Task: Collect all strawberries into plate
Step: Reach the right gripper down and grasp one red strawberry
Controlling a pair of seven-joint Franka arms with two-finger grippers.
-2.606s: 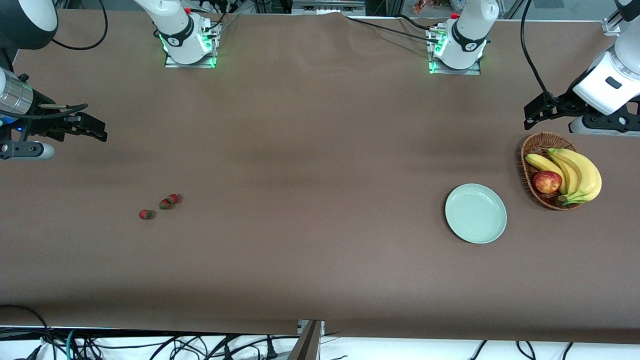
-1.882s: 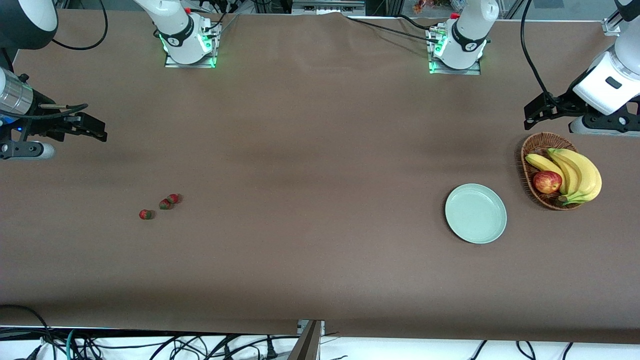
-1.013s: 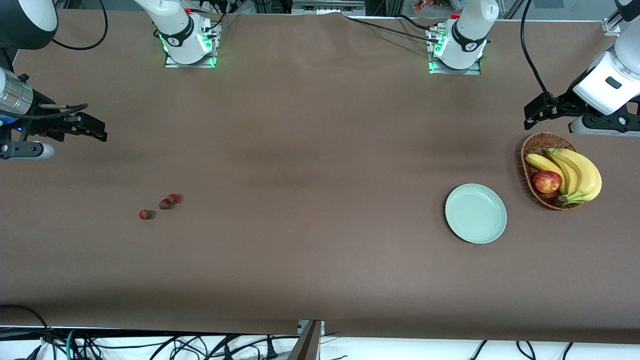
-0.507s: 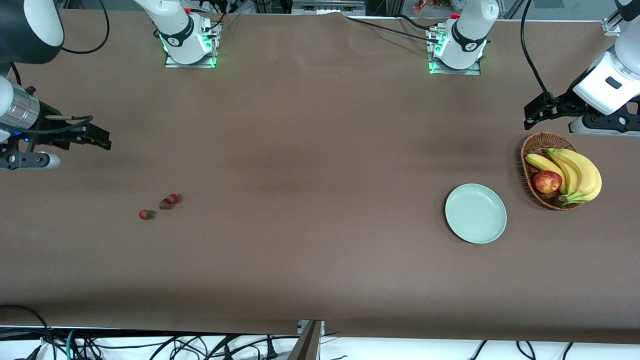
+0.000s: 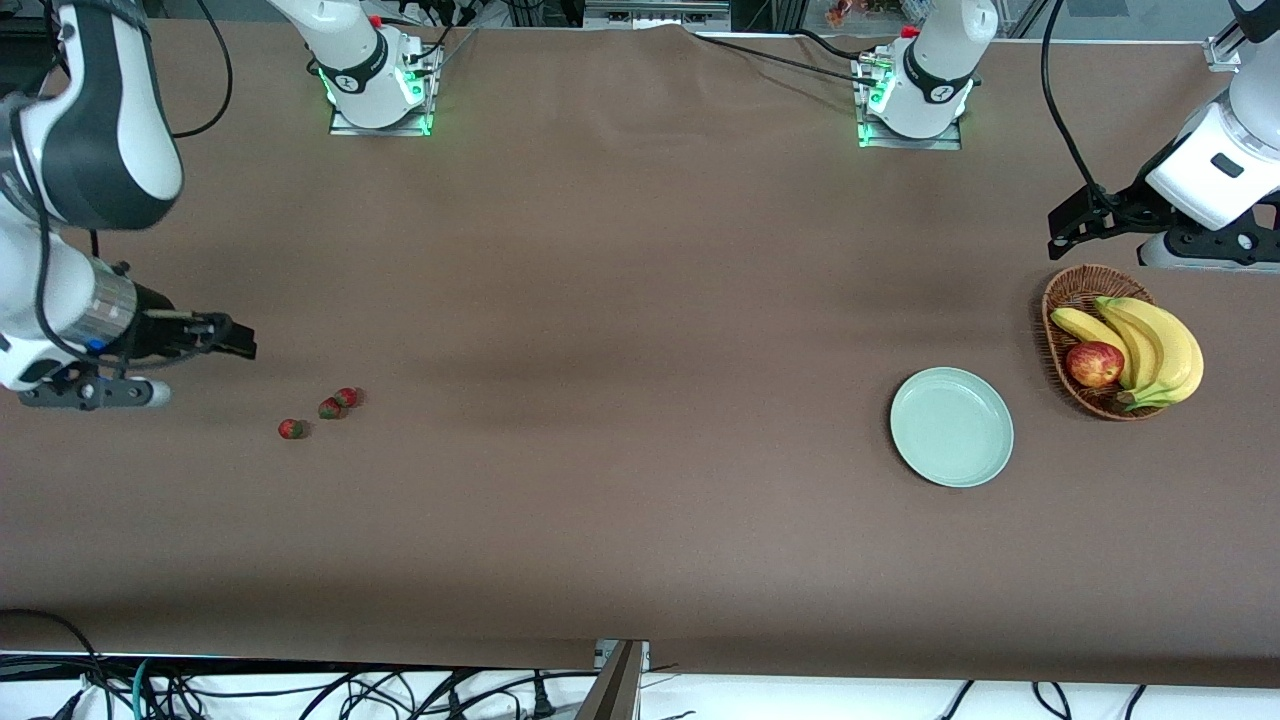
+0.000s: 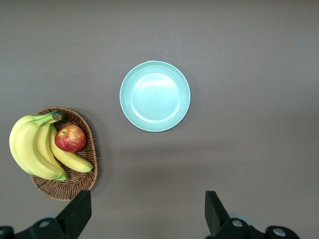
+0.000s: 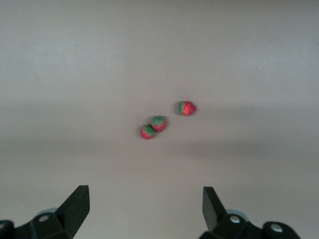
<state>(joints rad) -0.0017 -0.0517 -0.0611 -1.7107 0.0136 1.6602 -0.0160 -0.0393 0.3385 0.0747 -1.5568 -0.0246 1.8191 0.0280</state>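
Three tiny red strawberries lie on the brown table at the right arm's end: two touching [image 5: 338, 403] and one apart [image 5: 291, 429]. The right wrist view shows the pair [image 7: 153, 127] and the single one [image 7: 186, 108]. My right gripper [image 5: 240, 343] is open and empty, in the air beside them toward the right arm's end of the table. The pale mint-green plate [image 5: 951, 427] lies empty at the left arm's end, also seen in the left wrist view [image 6: 155, 96]. My left gripper [image 5: 1062, 228] is open and empty, waiting over the table beside the basket.
A brown wicker basket [image 5: 1065, 300] with bananas [image 5: 1150, 345] and a red apple [image 5: 1094, 364] stands beside the plate, toward the left arm's end. It shows in the left wrist view [image 6: 79, 177] too. Cables hang below the table's near edge.
My right arm has swung down and toward the strawberries; its gripper is now much closer to them. The left arm, the plate and the strawberries have not moved.
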